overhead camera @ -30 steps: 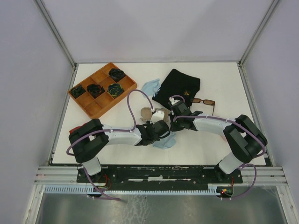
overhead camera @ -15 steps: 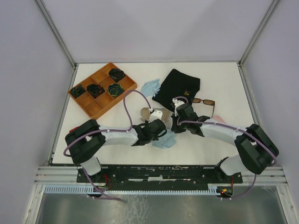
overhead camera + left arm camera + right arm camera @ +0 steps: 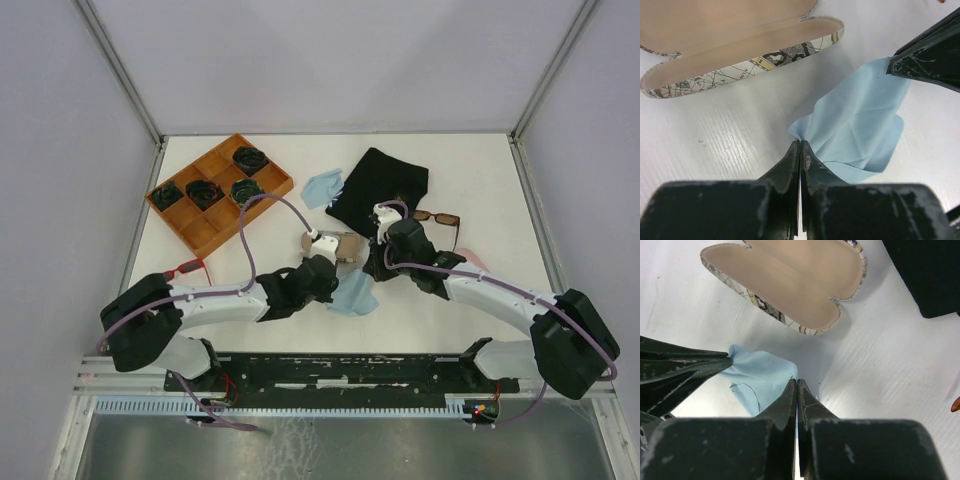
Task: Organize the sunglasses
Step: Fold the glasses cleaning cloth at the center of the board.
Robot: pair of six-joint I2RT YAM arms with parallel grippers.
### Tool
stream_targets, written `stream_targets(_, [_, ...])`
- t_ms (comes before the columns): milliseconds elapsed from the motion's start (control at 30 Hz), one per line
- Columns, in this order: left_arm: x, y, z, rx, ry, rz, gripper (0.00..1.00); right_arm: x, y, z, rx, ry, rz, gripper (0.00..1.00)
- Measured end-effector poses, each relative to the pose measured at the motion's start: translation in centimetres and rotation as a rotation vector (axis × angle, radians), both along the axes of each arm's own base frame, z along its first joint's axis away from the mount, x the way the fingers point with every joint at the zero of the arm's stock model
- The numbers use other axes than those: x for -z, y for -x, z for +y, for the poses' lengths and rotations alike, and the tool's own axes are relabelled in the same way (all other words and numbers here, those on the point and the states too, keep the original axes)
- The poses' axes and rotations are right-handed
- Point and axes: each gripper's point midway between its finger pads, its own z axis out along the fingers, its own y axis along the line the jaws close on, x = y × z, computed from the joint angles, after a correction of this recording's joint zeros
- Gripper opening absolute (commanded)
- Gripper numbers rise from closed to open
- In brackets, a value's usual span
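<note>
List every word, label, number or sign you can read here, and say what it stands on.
No text here can be read.
On the glasses case: a map-style print with tiny marks, too small to read.
On the black pouch: a small gold mark, too blurred to read.
On the blue cloth: nothing printed.

Left arm (image 3: 215,300), right arm (image 3: 490,292): jaws clamped
</note>
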Motion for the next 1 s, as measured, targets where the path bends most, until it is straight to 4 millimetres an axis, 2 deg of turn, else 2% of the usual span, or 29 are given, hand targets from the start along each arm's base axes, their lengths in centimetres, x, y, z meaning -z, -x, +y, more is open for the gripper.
stream_targets(300, [-4.1,1.1,-0.1,0.074,0.125,-0.054,0.03,-2.9,1.3,-0.2,-0.014,-0.064,-0.030,0.00])
stream_targets(567, [-5.6,2.2,0.1,0.135,0.174,-0.069,0.03,-5.0,2.9,-1.0,-0.020,-0.090,-0.049,0.00])
stream_targets(767, [-6.9,3.2,-0.2,0.181,0.209,-0.080,0.03,-5.8,5.1,-0.4,-0.066,-0.102,-0.038,0.00])
stream_targets(1000, [-7.5,5.6,0.0,0.242,0.198,-0.070,0.03,-6.0,8.4,0.1,-0.097,-0.109,0.020,0.00])
